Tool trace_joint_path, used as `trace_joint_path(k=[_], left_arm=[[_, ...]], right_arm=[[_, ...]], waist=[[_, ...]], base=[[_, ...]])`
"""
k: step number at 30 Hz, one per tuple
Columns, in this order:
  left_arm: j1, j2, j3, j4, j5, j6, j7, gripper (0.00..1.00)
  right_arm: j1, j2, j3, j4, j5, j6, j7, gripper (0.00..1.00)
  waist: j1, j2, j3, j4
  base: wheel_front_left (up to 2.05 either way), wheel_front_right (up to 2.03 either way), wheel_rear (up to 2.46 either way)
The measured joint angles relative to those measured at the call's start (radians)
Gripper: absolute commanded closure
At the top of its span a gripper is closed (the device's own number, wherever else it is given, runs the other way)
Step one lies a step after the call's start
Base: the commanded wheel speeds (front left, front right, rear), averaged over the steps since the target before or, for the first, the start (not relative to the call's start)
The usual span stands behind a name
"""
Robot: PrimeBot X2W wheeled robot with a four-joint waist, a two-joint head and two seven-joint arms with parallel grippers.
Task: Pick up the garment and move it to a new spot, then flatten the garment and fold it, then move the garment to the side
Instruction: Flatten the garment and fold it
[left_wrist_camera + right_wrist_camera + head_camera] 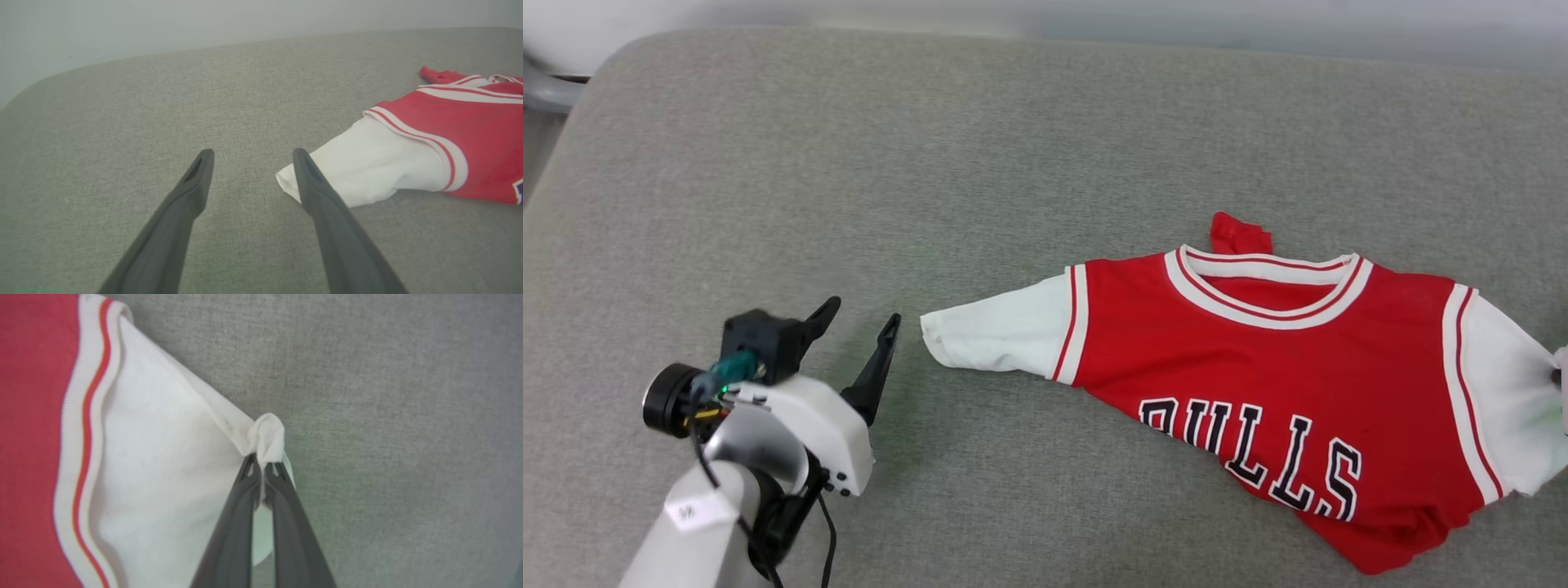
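Soft red jersey shirt with white short sleeves and black "BULLS" lettering lay front-up at right of the head view, on the grey woven-fabric surface. Judged light, limp and non-fragile, so best gripped at the cuffs. Right wrist view showed the right gripper clamped on a bunched white cuff. Head view gave the overall lay and rumpled hem. Left gripper had its fingers apart and empty, just beside the other sleeve.

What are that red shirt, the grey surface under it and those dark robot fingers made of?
The garment looks like soft knit cloth with ribbed trim; it bunches where the right gripper pinches the sleeve. The grey surface seems woven upholstery fabric, showing a coarse weave. The left gripper has fingers that look like smooth matte dark plastic or rubber; I can't tell which.
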Motion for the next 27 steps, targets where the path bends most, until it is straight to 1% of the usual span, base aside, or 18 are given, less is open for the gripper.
trace_joint_path(k=[2, 5, 7, 9, 10, 14, 20, 27], left_arm=[[-0.030, 0.026, -0.027, 0.010, -0.037, -0.004, 0.102, 0.00], [-0.078, 0.049, -0.062, 0.021, -0.094, -0.006, 0.231, 0.00], [-0.104, 0.053, -0.083, 0.024, -0.122, -0.006, 0.291, 0.00], [-0.129, 0.058, -0.101, 0.026, -0.123, -0.006, 0.329, 0.00], [-0.162, 0.053, -0.125, 0.039, -0.120, -0.006, 0.372, 0.00], [-0.198, 0.040, -0.159, 0.067, -0.100, 0.005, 0.430, 0.00], [-0.239, 0.042, -0.193, 0.111, -0.048, 0.033, 0.466, 0.00], [-0.266, 0.044, -0.230, 0.141, -0.052, 0.023, 0.519, 0.00]], right_arm=[[-0.003, -0.002, 0.010, -0.007, 0.008, 0.000, -0.005, 1.00], [-0.012, -0.002, 0.022, -0.012, 0.015, 0.000, -0.010, 1.00], [-0.018, 0.001, 0.029, -0.016, 0.015, 0.000, -0.013, 1.00], [-0.022, 0.002, 0.034, -0.021, 0.016, 0.000, -0.016, 1.00], [-0.028, 0.002, 0.041, -0.029, 0.021, 0.000, -0.021, 1.00], [-0.031, -0.001, 0.046, -0.040, 0.025, 0.000, -0.021, 1.00], [-0.033, -0.008, 0.045, -0.065, 0.028, 0.000, -0.021, 1.00], [-0.024, -0.011, 0.041, -0.099, 0.027, -0.001, -0.012, 1.00]], waist=[[0.0000, 0.0000, 0.003, -0.014], [0.0000, 0.0000, 0.012, -0.029], [0.0000, 0.0000, 0.021, -0.036], [0.0000, 0.0000, 0.029, -0.042], [0.0000, 0.0000, 0.043, -0.049], [0.0000, 0.0000, 0.059, -0.056], [0.0000, 0.0000, 0.085, -0.059], [-0.0001, 0.0000, 0.100, -0.057]], base=[[0.00, 0.00, 0.00], [0.00, 0.00, 0.00], [0.00, 0.00, 0.00], [0.00, 0.00, 0.00], [0.00, 0.00, 0.00], [0.00, 0.00, 0.00], [0.00, 0.00, 0.00], [0.00, 0.00, 0.00]])
